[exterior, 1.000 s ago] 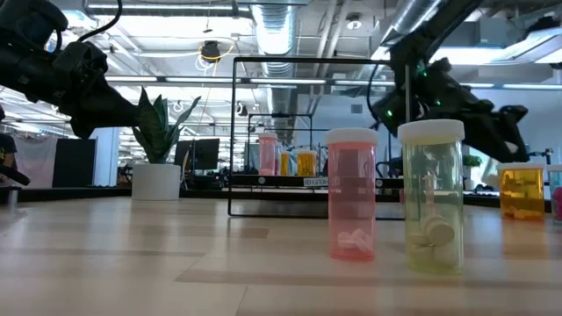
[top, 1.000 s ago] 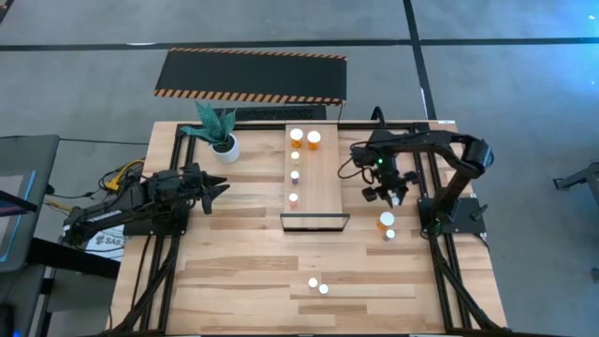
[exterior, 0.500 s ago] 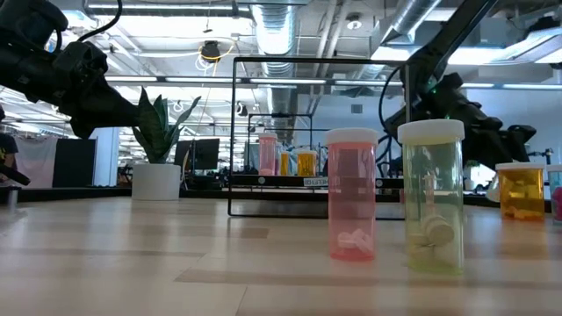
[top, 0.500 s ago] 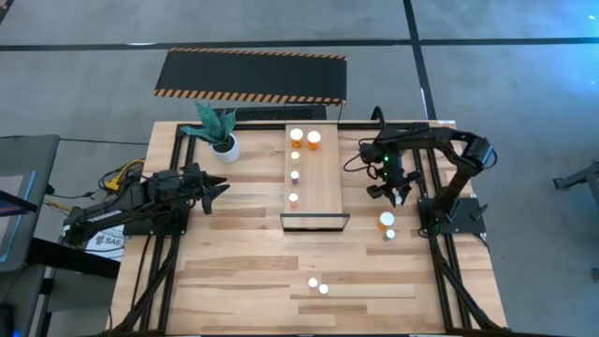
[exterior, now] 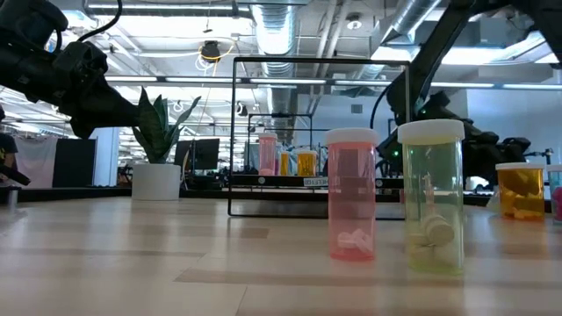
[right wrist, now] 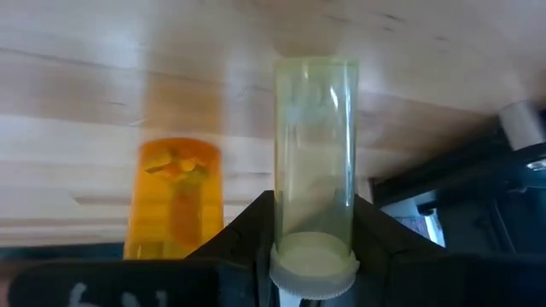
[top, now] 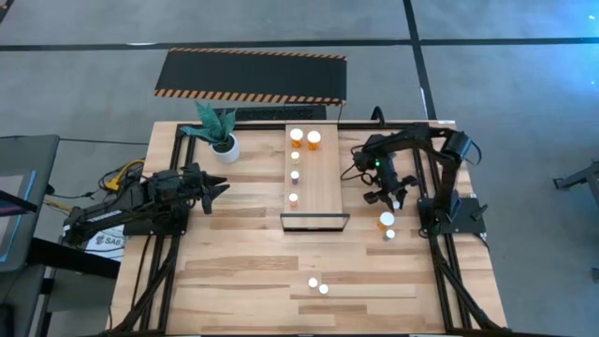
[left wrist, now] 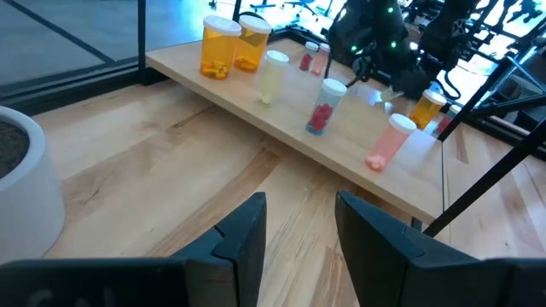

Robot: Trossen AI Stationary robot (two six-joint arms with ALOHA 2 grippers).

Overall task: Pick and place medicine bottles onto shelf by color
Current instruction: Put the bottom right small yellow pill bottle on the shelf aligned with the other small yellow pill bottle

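The right gripper [right wrist: 312, 223] is clamped on a pale yellowish bottle [right wrist: 314, 153] just above its white cap, carried over the table just behind an orange bottle [top: 386, 221]. It is probably light, stiff and slick — a low, square pinch suits it. Only the right wrist view shows this grip; the high view shows placement. The left gripper [left wrist: 294, 234] waits well aside, fingers apart and empty.

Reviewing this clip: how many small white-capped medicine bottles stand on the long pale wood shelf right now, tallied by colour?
On the long pale wood shelf:
orange white-capped bottles: 2
yellowish white-capped bottle: 1
reddish-purple white-capped bottle: 1
pink white-capped bottle: 1
Total: 5
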